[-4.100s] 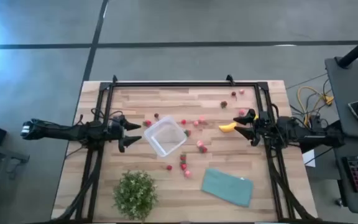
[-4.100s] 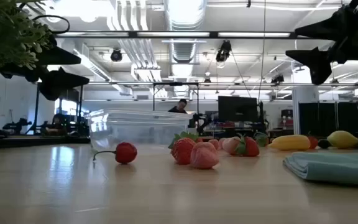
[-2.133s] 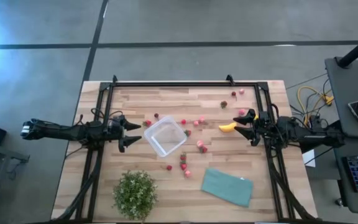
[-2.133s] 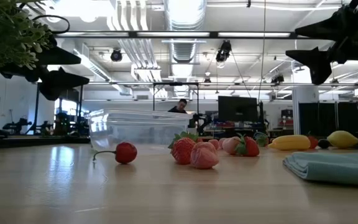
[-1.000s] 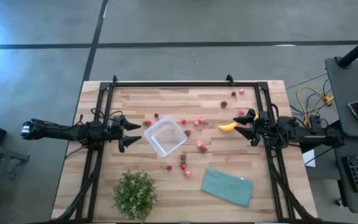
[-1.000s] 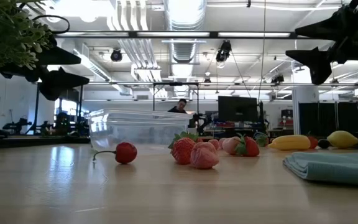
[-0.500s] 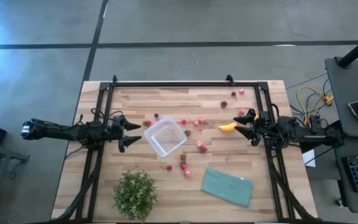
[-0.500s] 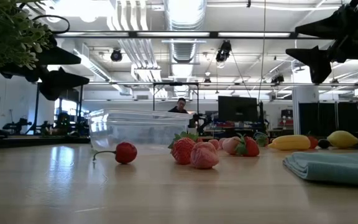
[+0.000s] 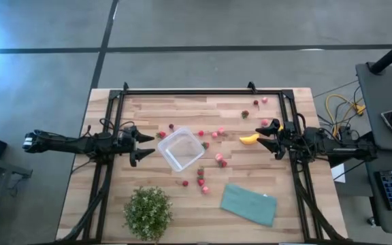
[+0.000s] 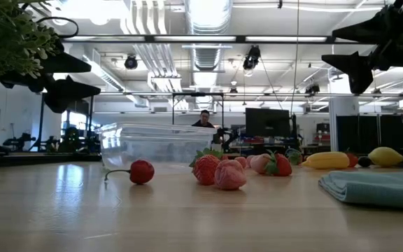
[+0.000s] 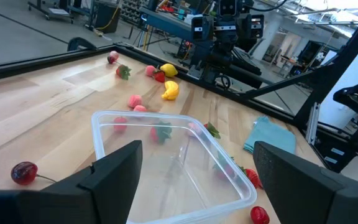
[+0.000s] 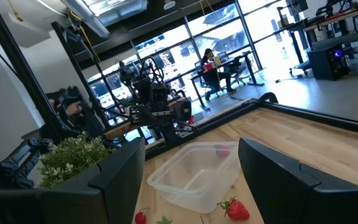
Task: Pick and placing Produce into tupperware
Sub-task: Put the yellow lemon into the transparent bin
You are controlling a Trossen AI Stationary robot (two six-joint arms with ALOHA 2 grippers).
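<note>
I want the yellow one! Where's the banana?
In the high view, the banana lies on the table's right side, just in front of the right hand, beside scattered strawberries.

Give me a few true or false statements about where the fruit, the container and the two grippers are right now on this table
1. The tupperware holds no fruit. True.
2. The banana lies inside the tupperware. False: it lies on the table near the right gripper.
3. The left gripper is open and holds nothing. True.
4. The teal cloth covers the tupperware. False: it lies apart, on the right arm's side of the table.
5. The right gripper grips a strawberry. False: it is open and empty.
</note>
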